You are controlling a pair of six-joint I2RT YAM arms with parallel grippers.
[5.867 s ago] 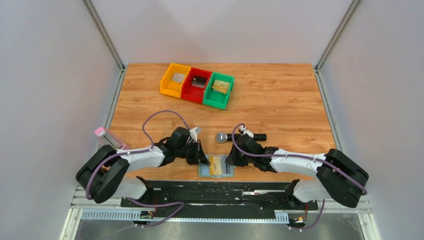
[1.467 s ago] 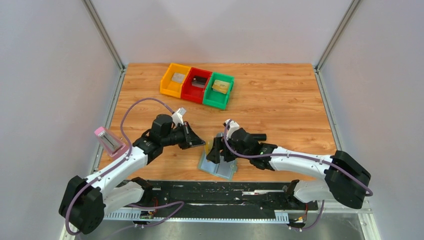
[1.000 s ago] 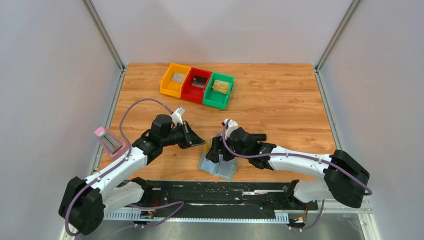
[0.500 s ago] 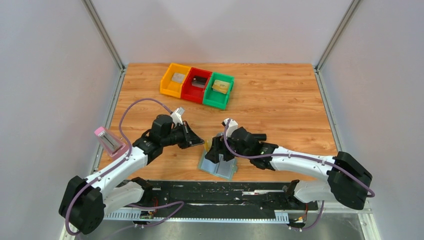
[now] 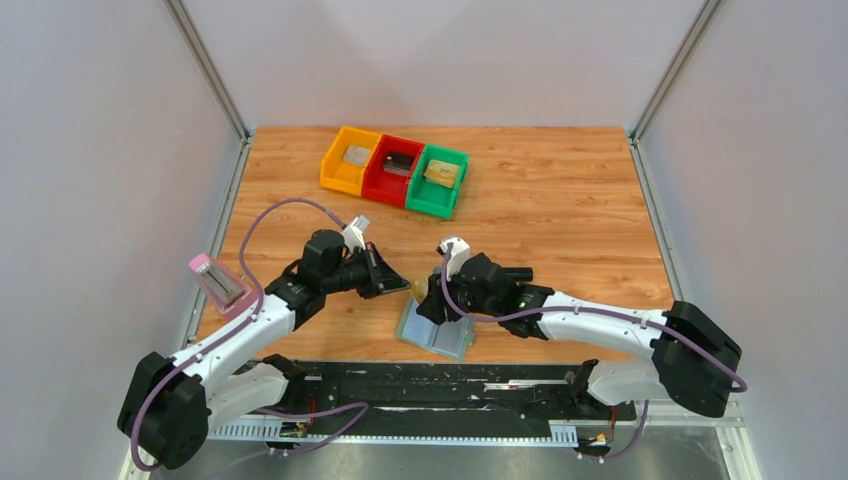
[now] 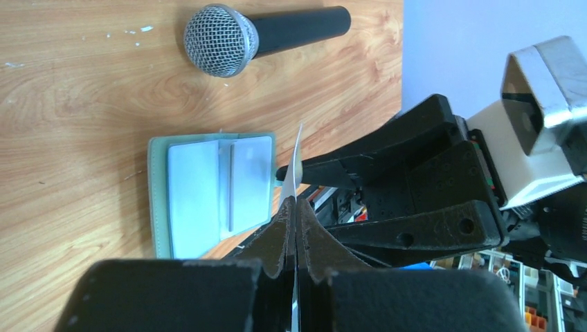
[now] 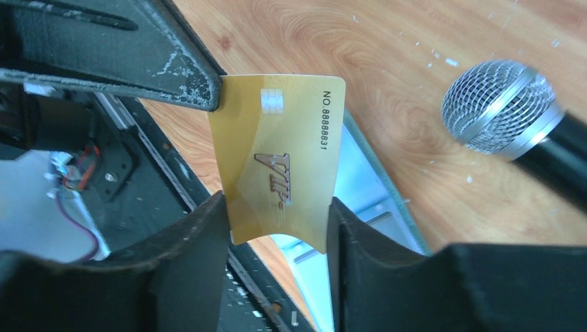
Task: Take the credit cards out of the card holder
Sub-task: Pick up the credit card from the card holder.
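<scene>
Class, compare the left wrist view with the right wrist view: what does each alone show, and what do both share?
Left wrist only: both panels of the open card holder, and the whole microphone. Right wrist only: the printed face of the gold card, between the fingers of the right end effector. Both: that card pinched by the left end effector, the microphone head, part of the holder.

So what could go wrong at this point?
The gold card hangs in mid-air above the card holder, pinched at one corner by the left end effector while the right end effector grips its side edges. It might slip and drop, or bow if squeezed edgewise too hard.
</scene>
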